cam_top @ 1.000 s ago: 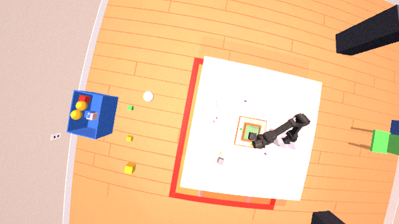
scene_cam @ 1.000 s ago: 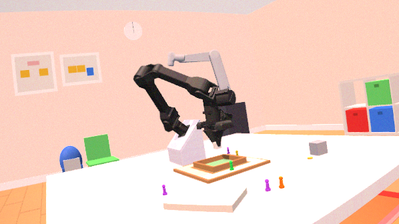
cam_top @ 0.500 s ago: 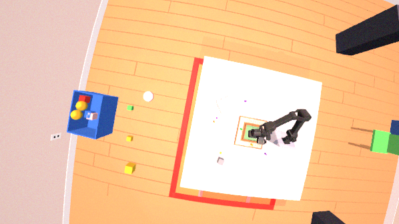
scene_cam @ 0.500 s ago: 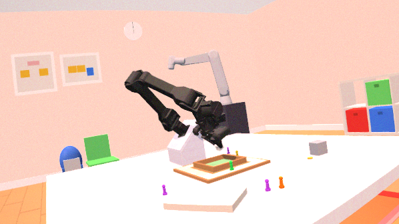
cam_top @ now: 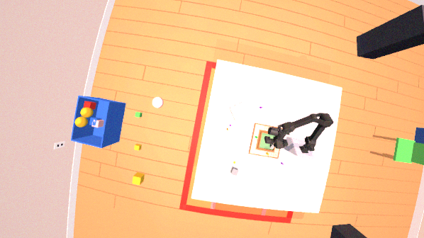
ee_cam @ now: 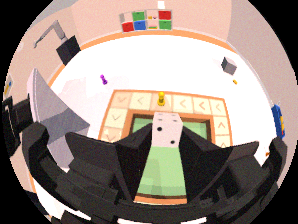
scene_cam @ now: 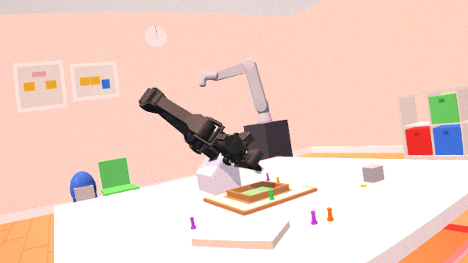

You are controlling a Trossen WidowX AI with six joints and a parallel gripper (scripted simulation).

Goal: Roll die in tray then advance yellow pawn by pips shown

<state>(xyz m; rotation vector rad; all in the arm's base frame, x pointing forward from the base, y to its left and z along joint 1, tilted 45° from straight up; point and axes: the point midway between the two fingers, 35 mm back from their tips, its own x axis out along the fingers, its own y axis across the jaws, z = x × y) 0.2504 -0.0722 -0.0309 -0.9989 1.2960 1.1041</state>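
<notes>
Die (ee_cam: 166, 129) sits squeezed in my claw (ee_cam: 160, 152), one finger flat on each side. I hold it up in the air, over the near part of the green tray (ee_cam: 160, 172). I can see dark dots on the face that looks at my camera.

It is a small hard cube, and I think it is light. It will not bend or squash. Its sides look smooth, so it could slip if I only pinched a corner. Flat sides are the best place to hold, and that is where my fingers are.

When I let go, it should drop and tumble on the tray floor. The brown wall (scene_cam: 258, 190) around the tray should stop it from rolling off onto the worktop (scene_cam: 391, 205).

My yellow pawn (ee_cam: 162, 99) stands on the far row of arrow squares, just past the tray. I am not touching it.
</notes>
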